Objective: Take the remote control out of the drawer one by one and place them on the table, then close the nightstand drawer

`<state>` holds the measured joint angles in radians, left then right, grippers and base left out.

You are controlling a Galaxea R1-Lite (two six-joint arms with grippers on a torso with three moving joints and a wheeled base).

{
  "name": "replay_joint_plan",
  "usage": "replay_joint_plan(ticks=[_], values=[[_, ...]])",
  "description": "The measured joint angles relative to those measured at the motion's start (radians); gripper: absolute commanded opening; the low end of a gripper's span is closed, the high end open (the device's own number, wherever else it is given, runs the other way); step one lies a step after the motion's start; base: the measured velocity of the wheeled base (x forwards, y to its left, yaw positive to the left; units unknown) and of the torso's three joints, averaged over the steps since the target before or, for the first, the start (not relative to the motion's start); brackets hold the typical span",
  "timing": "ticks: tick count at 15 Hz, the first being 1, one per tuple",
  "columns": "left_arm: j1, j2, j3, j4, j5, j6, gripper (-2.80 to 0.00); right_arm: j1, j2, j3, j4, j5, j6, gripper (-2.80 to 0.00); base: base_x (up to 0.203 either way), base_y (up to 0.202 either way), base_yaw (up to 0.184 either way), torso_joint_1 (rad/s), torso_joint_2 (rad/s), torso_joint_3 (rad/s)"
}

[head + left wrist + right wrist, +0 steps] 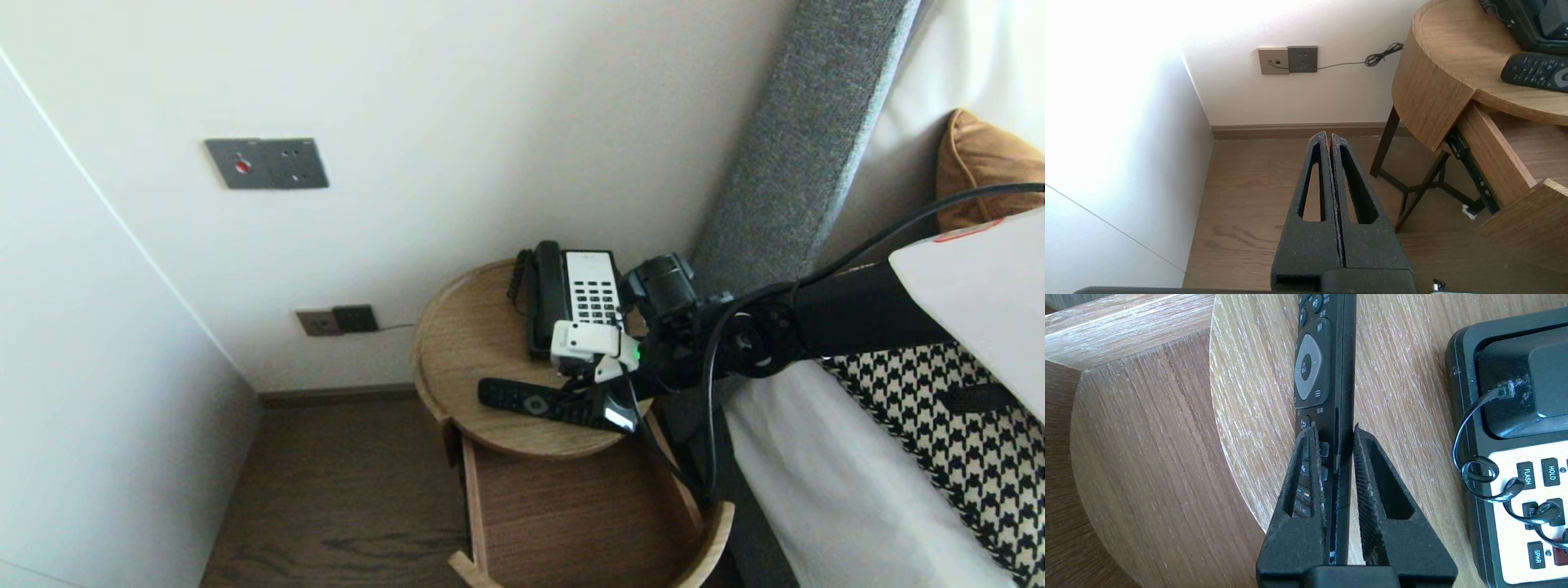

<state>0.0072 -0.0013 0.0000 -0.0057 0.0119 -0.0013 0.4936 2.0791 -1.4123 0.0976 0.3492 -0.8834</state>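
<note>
- Remote control [531, 403] lay along the front edge of the round tabletop [465, 343], directly above the pulled-out drawer.
- Its bed-side end sat in the right gripper [1333, 435], which was clenched on it. The fingers [1306, 465] pinched across the slim body, which looked tipped onto its long edge.
- Handling, my read: light, rigid plastic with smooth sides, so it could pivot or slip in an end pinch. A hold nearer mid-length would have balanced better. It looked sturdy enough, though one pad pressed on the buttons.
- Telephone [571, 294] stood at the tabletop's back edge, its coiled cord close to the grip.
- Drawer [571, 506] was open. Only its bare wood bottom showed, with nothing visible inside.
- The left gripper [1329, 136] was parked well back from the table, higher than the tabletop, fingers pressed together, holding nothing.
</note>
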Motion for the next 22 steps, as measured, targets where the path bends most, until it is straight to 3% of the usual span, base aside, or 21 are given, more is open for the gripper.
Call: replay_joint_plan(ticks=[1, 2, 16, 17, 22], values=[[0.0, 0.0, 0.0, 0.0, 0.0, 0.0, -2.8, 0.0, 0.001, -0.001, 0.0, -0.006, -0.001, -2.8, 0.0, 0.0, 0.0, 0.0, 0.0, 0.0], [0.0, 0.0, 0.0, 0.0, 0.0, 0.0, -2.8, 0.0, 0.003, -0.001, 0.0, -0.009, -0.001, 0.0, 0.0, 0.0, 0.0, 0.0, 0.0, 0.0], [0.0, 0.0, 0.0, 0.0, 0.0, 0.0, -2.8, -0.002, -0.042, 0.015, 0.005, -0.004, 0.019, 0.0, 0.0, 0.0, 0.0, 0.0, 0.0, 0.0], [0.0, 0.0, 0.0, 0.0, 0.0, 0.0, -2.8, -0.002, -0.06, 0.021, 0.014, -0.003, 0.029, -2.8, 0.0, 0.0, 0.0, 0.0, 0.0, 0.0], [0.0, 0.0, 0.0, 0.0, 0.0, 0.0, -2.8, -0.009, -0.176, 0.111, 0.051, 0.056, 0.085, -2.8, 0.0, 0.0, 0.0, 0.0, 0.0, 0.0]])
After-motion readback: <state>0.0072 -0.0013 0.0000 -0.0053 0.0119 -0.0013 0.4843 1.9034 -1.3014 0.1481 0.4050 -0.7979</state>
